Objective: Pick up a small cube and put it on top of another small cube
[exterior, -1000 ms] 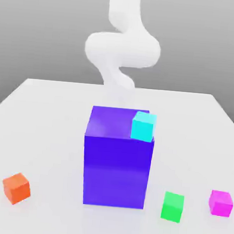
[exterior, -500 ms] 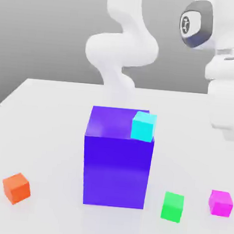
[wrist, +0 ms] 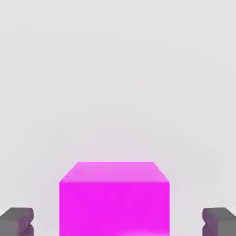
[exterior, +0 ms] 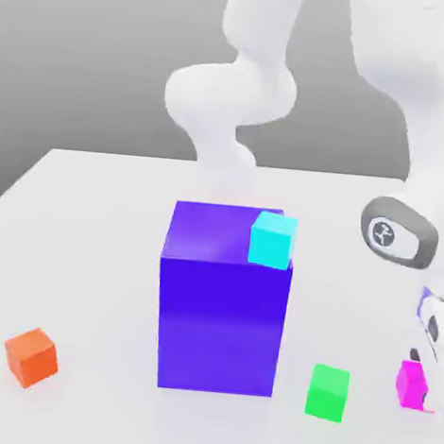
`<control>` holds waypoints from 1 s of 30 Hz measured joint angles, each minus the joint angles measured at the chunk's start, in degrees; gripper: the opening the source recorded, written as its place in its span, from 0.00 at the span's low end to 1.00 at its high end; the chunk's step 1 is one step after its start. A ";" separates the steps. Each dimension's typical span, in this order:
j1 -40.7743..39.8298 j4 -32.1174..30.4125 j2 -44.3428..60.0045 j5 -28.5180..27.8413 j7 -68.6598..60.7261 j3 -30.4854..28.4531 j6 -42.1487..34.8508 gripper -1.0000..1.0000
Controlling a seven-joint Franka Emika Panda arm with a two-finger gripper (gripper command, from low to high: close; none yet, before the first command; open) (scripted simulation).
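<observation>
A small magenta cube (exterior: 408,382) sits on the white table at the exterior view's right. My gripper (exterior: 422,387) has come down around it and hides part of it. In the hand view the magenta cube (wrist: 114,198) lies between my gripper's (wrist: 118,222) two dark fingertips (wrist: 17,221), with a clear gap on each side, so the gripper is open and does not touch it. A small green cube (exterior: 328,393) stands just to the left of the magenta one. A small cyan cube (exterior: 272,240) rests on the top right corner of a tall blue block (exterior: 222,311).
A small orange cube (exterior: 31,356) lies near the front left of the white table (exterior: 94,215). The tall blue block stands in the middle of the table. The arm's white links rise behind the block and along the exterior view's right side.
The arm swung in from above and dropped down at the exterior view's right, bringing the hand over the magenta cube. None of the cubes has moved.
</observation>
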 joint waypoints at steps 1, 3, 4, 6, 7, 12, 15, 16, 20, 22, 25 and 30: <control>0.00 0.00 0.00 -0.01 0.01 0.00 -0.02 0.00; -0.02 0.00 0.00 -0.05 0.05 0.01 -0.07 0.00; 0.18 0.17 0.85 -0.29 0.23 -0.23 0.60 0.00; -0.26 -0.24 -1.10 0.13 -0.13 0.34 -0.94 0.00; -0.60 -0.60 -2.81 0.64 -0.53 0.79 -2.29 0.00; -3.80 -3.31 -11.75 3.09 -6.75 2.12 -8.41 0.00; -7.09 -5.74 -15.93 3.95 -15.41 1.30 -10.01 0.00; -8.13 -6.57 -17.27 4.39 -18.53 0.87 -10.49 0.00; -12.99 -9.89 -22.39 6.62 -31.40 -1.04 -12.31 0.00; -15.65 -11.04 -23.19 7.59 -36.26 -1.18 -12.02 0.00; -15.39 -11.11 -18.65 7.04 -37.13 -0.56 -7.43 0.00; -15.01 -10.92 -13.56 5.67 -36.30 -1.08 -2.60 1.00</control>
